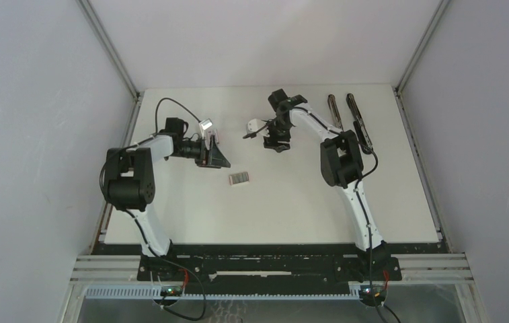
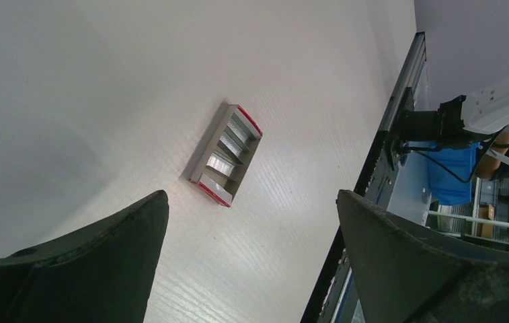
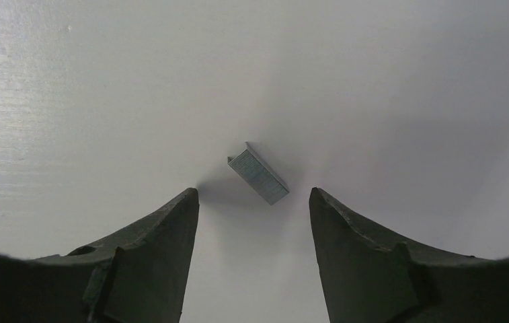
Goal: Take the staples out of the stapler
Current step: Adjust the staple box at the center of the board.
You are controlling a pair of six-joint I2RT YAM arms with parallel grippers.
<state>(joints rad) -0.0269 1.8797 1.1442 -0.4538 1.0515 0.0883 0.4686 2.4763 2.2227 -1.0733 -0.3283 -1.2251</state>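
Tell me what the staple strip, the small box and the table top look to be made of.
The staple strip looks like metal: grey brushed sheen, fine ribbing. The small box is probably thin card, matte with red ends; plastic cannot be ruled out. The table top is white and slightly glossy with a faint linear grain, likely laminate or coated board.
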